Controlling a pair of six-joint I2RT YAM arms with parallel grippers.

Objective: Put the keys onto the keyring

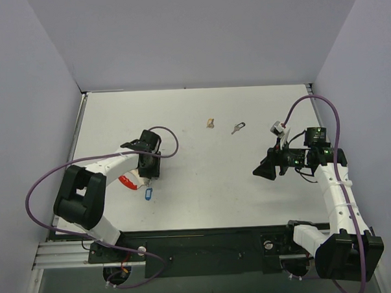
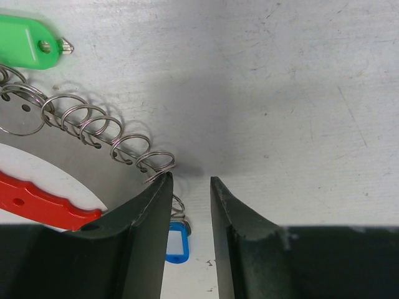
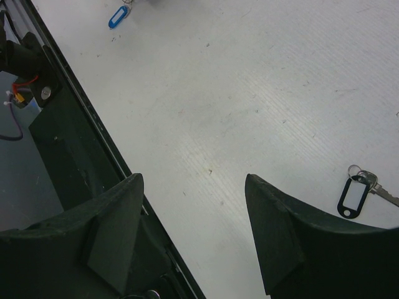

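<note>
The keyring (image 1: 135,183) lies on the white table by my left gripper (image 1: 146,169). In the left wrist view it is a chain of thin metal rings (image 2: 100,128) with a green tag (image 2: 25,42), a red handle (image 2: 43,202) and a blue tag (image 2: 176,243). My left gripper (image 2: 190,180) is low over the table with a narrow gap and nothing held between the jaws; the rings run under its left finger (image 2: 140,218). A key (image 1: 237,127) with a black-framed tag (image 3: 353,195) lies far right of it. My right gripper (image 1: 265,171) is wide open and empty in the right wrist view (image 3: 193,180).
A small tan object (image 1: 210,123) lies on the table (image 1: 204,185) left of the key. The black front rail (image 3: 68,112) runs along the near edge by my right gripper. Grey walls close in the table on three sides.
</note>
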